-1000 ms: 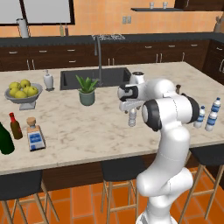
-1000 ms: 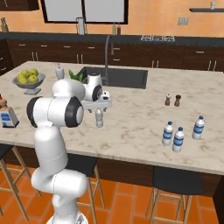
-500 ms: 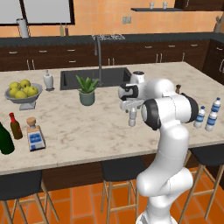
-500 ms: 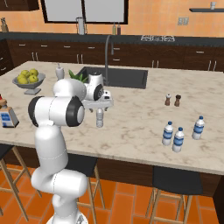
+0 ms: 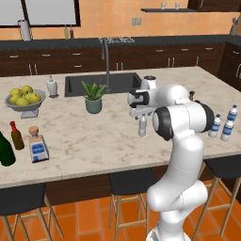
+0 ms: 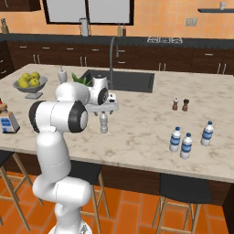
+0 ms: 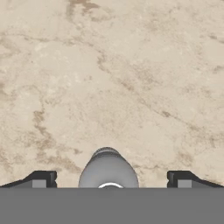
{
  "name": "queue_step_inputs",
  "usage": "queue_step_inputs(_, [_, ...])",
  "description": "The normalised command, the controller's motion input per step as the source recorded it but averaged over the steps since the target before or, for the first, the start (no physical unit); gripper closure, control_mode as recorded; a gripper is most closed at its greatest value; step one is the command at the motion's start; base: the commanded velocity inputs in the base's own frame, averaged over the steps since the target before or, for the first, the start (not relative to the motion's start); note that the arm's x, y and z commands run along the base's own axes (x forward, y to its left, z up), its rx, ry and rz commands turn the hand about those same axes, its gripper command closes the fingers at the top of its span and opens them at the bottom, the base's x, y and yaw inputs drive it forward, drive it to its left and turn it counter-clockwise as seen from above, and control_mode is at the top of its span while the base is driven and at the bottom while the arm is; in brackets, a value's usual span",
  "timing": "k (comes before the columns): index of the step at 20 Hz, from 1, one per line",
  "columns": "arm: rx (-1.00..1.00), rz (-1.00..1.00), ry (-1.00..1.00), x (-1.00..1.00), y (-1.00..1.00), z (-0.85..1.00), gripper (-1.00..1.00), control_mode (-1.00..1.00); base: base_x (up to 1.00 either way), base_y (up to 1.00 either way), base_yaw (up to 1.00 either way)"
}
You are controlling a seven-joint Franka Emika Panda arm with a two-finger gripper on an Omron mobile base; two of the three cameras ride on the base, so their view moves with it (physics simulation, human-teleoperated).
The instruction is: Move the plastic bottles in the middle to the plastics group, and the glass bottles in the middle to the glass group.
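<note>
One grey bottle (image 7: 108, 168) between open pincer (image 7: 109, 178) fingertips.

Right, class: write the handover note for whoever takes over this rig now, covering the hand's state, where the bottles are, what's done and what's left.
Hand: open, poised over the grey bottle, fingers either side of it, not gripping.
Grey bottle: upright mid-counter, alone.
Cork bottle: at the left end beside the wine bottle and sauce bottle, so glass looks done.
Three blue-label bottles stand together at the right end.
Left: grasp the grey bottle and carry it to them.
</note>
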Motion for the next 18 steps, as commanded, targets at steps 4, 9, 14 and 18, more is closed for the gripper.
queue_step_inputs(4, [0.00,0.00,-0.08,0.00,0.00,-0.10,-1.00,-1.00,0.00,0.00,0.00])
queue_step_inputs(9, [0.00,0.00,-0.01,0.00,0.00,-0.18,-1.00,-1.00,0.00,0.00,0.00])
queue_step_inputs(14, [0.00,0.00,0.00,-0.01,0.00,-0.01,1.00,-1.00,0.00,0.00,0.00])
queue_step_inputs(18, [0.00,0.00,-0.04,-0.07,0.00,0.00,1.00,-1.00,0.00,0.00,0.00])
